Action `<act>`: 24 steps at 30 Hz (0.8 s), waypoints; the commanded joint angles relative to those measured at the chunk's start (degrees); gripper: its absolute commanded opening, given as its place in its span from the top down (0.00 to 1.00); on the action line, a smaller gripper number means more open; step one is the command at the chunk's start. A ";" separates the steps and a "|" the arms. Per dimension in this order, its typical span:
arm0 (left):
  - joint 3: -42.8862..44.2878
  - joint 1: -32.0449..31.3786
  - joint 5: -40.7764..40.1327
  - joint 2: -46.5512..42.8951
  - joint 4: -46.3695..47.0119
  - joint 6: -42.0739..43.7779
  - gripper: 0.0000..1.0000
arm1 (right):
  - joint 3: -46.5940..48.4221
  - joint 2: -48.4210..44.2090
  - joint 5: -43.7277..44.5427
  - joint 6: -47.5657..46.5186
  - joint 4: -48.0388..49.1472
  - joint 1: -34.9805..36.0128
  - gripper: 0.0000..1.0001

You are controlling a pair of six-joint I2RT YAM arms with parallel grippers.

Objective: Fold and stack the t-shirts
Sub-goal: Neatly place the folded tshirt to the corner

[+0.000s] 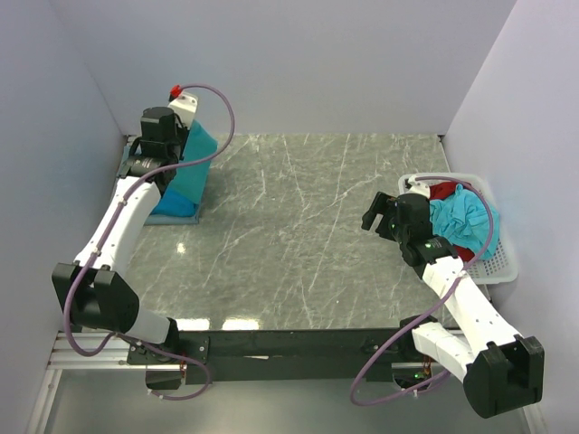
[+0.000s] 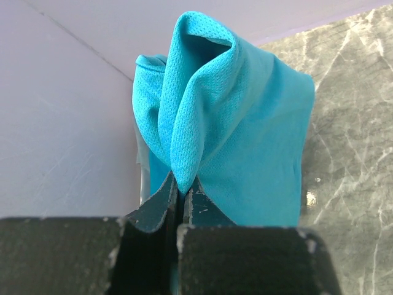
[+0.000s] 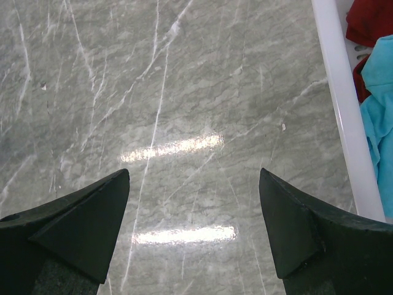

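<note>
My left gripper (image 1: 170, 155) is at the far left corner of the table, shut on a pinched fold of a teal t-shirt (image 1: 195, 168). The shirt hangs from it, raised, over flat teal cloth (image 1: 177, 208) lying on the table. In the left wrist view the fold (image 2: 182, 166) sits between the closed fingers (image 2: 153, 206), with the rest of the shirt (image 2: 252, 141) draped beyond. My right gripper (image 1: 378, 215) is open and empty above the bare table (image 3: 193, 203). Another teal t-shirt (image 1: 458, 222) lies crumpled in the basket (image 3: 379, 117).
A white lattice basket (image 1: 499, 262) stands at the right table edge, its rim (image 3: 341, 117) just right of my right gripper. A red garment (image 1: 443, 190) lies in it (image 3: 368, 21). Walls close in the left, back and right sides.
</note>
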 commanded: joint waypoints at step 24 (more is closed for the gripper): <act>-2.77 11.12 -0.37 9.21 9.13 -1.52 1.00 | -0.02 -0.12 0.77 -0.29 0.75 -0.07 0.08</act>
